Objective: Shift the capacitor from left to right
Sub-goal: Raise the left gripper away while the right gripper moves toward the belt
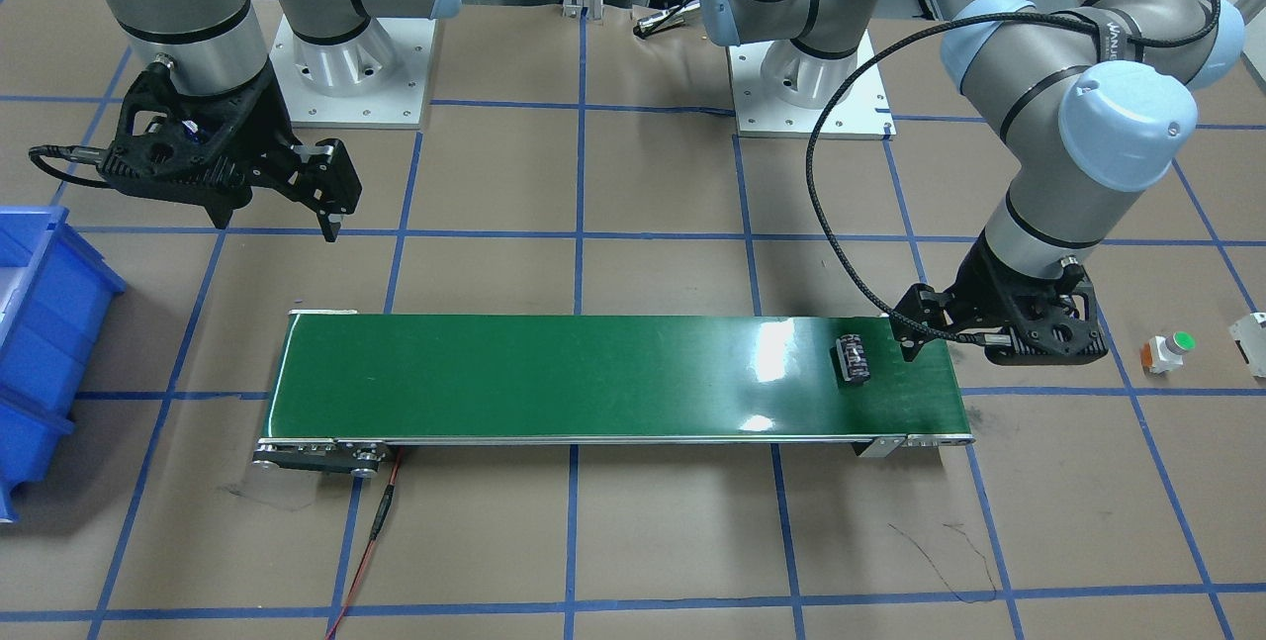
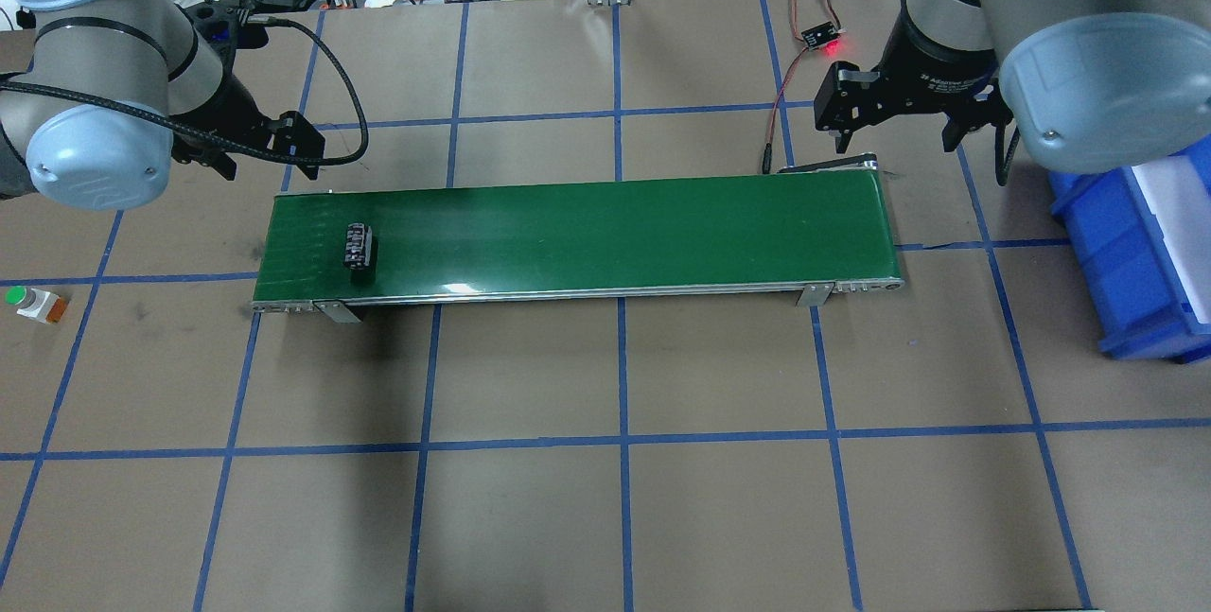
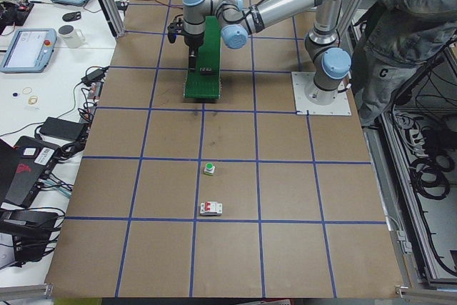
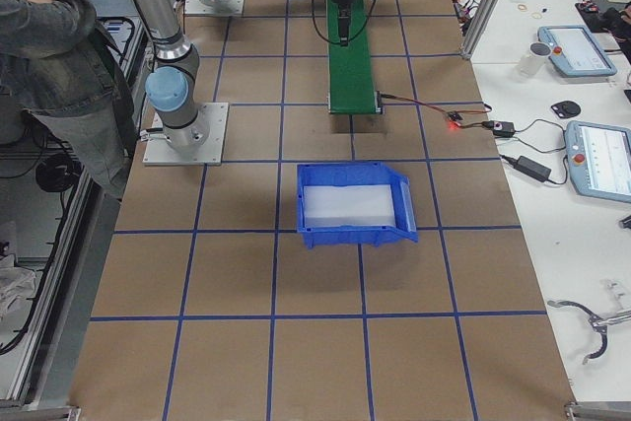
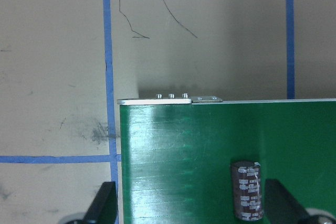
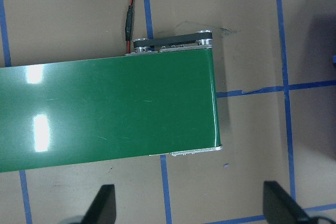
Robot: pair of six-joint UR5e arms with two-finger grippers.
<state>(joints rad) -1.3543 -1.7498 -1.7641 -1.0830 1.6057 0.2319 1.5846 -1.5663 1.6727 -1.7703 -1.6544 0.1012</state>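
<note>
The capacitor, a small dark cylinder with pale markings, lies on its side on the green belt near the belt's end on my left; it also shows in the overhead view. My left gripper is open and empty, above that end of the belt. In the left wrist view the capacitor lies below and between the open fingers, nearer the right one. My right gripper is open and empty above the belt's other end.
A blue bin stands beyond the belt's right end. A green-capped bottle and a white-grey boxy part lie on the table past the belt's left end. A red-black cable leaves the belt's motor end. A person stands behind the robot.
</note>
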